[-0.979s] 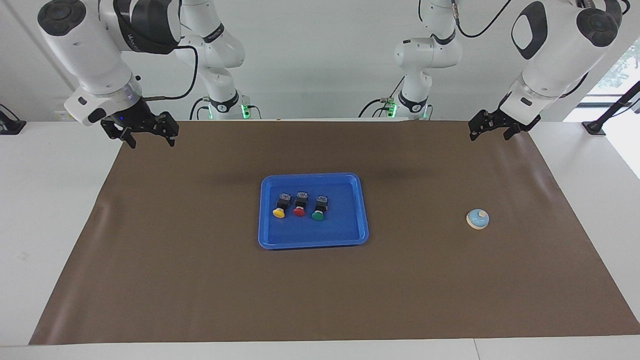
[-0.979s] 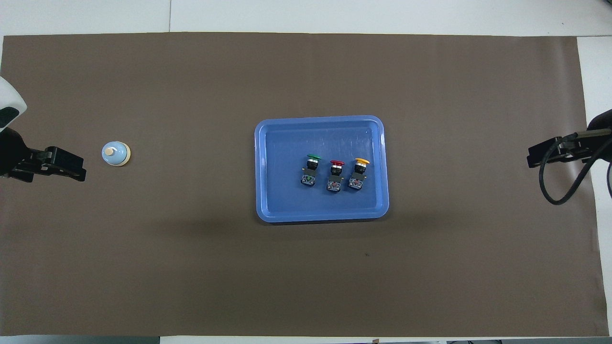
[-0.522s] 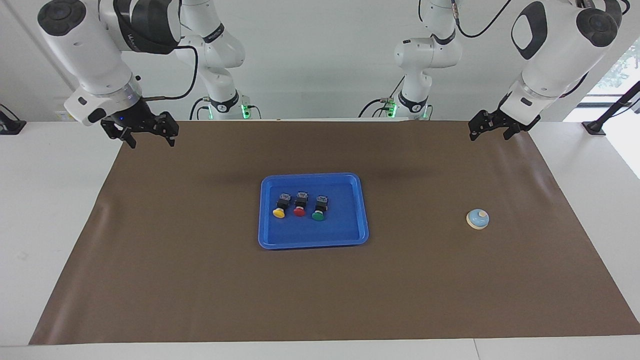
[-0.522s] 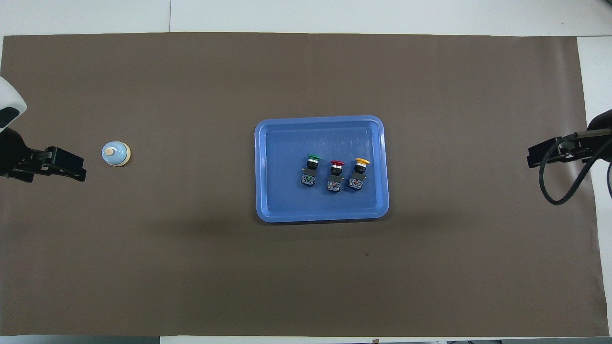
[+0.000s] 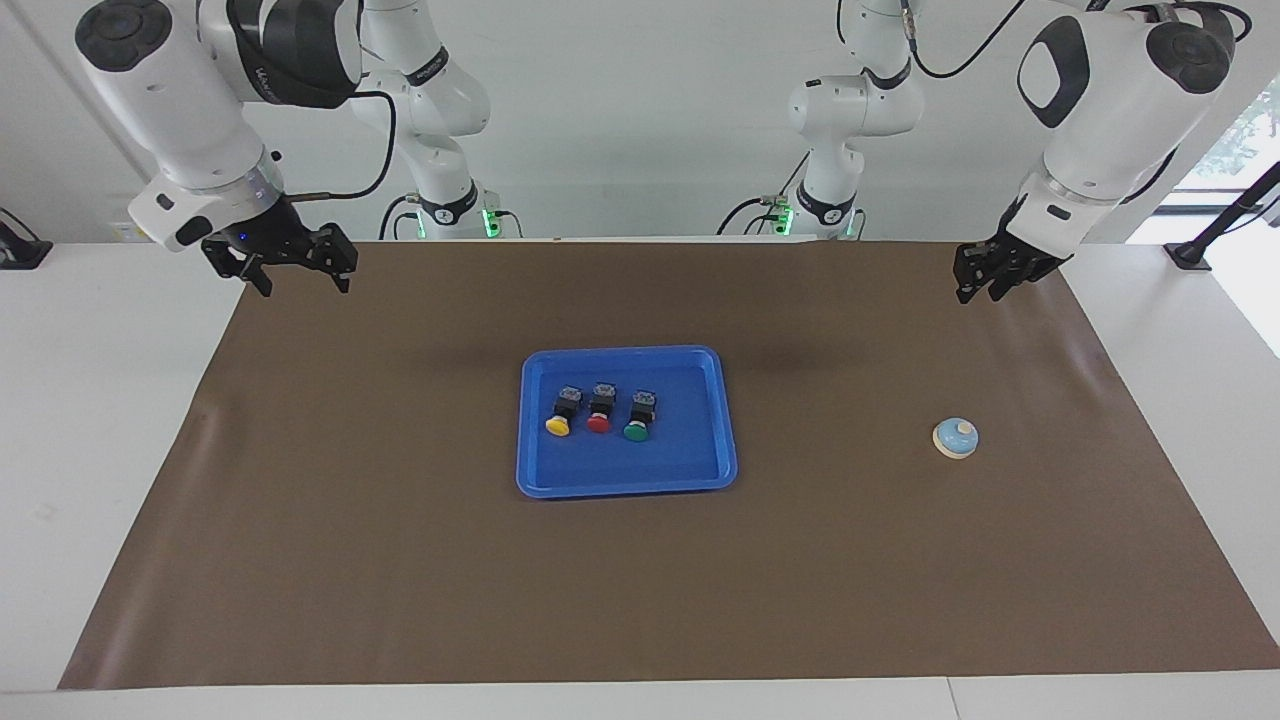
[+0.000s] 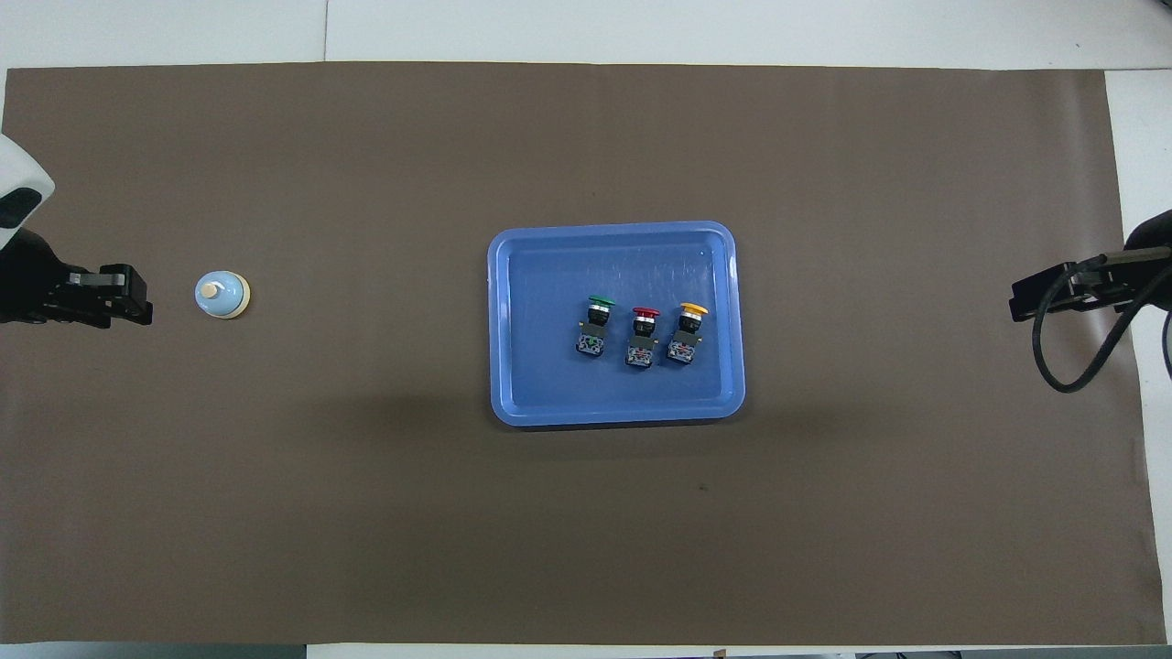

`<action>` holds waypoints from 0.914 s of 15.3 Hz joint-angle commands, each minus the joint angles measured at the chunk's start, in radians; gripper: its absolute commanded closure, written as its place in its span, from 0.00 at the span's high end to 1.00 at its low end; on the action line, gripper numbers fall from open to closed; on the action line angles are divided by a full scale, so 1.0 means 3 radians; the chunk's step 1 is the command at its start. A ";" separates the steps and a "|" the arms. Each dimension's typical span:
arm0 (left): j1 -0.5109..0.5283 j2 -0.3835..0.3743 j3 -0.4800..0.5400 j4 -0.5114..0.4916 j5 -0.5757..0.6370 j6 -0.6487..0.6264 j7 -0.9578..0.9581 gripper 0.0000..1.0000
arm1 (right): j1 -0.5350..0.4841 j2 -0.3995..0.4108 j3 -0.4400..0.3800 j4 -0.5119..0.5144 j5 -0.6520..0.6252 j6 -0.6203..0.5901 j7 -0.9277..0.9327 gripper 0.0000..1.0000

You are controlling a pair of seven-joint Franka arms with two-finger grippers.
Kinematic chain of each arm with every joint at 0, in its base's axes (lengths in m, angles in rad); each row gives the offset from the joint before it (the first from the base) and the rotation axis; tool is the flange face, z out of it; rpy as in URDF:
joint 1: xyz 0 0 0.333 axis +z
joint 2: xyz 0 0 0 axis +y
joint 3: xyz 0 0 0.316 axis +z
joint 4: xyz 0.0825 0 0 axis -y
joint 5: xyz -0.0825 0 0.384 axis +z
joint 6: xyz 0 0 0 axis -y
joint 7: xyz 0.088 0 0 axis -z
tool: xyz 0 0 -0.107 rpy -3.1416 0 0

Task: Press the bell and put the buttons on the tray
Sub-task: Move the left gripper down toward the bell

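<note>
I saw the blue tray [image 5: 628, 478] sitting in the middle of the worktop [image 5: 400, 600], on the brown mat [image 5: 850, 560]. All three buttons lay inside it in a row, side by side: the yellow button [image 5: 561, 414] toward the right arm's end, the red button [image 5: 600, 409] in the middle, and the green button [image 5: 639, 417] toward the left arm's end. Their round caps pointed away from the robots.

The bell [image 5: 955, 438] stood alone on the mat, well apart from the tray, near the left arm's end of the worktop.

My left end effector [image 5: 985, 282] hung in the air over the mat, at its own end of the worktop. It was not touching the bell. Its fingers were partly apart.

My right end effector [image 5: 290, 266] waited over the other end of the mat, well apart from the tray. Its fingers were spread wide and held nothing.
</note>
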 commanded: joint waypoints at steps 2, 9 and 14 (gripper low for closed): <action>0.0155 0.0258 -0.0014 -0.0193 -0.0012 0.0463 0.0023 0.00 | -0.0037 -0.0074 0.0026 -0.0067 -0.0034 -0.0024 -0.0028 1.00; 0.0355 0.0740 -0.0008 -0.0391 -0.0006 0.1409 0.0099 0.00 | -0.0037 -0.0074 0.0026 -0.0067 -0.0034 -0.0024 -0.0028 1.00; 0.0339 0.0842 -0.0008 -0.0571 -0.0006 0.1752 0.0151 0.00 | -0.0037 -0.0074 0.0026 -0.0067 -0.0034 -0.0024 -0.0028 1.00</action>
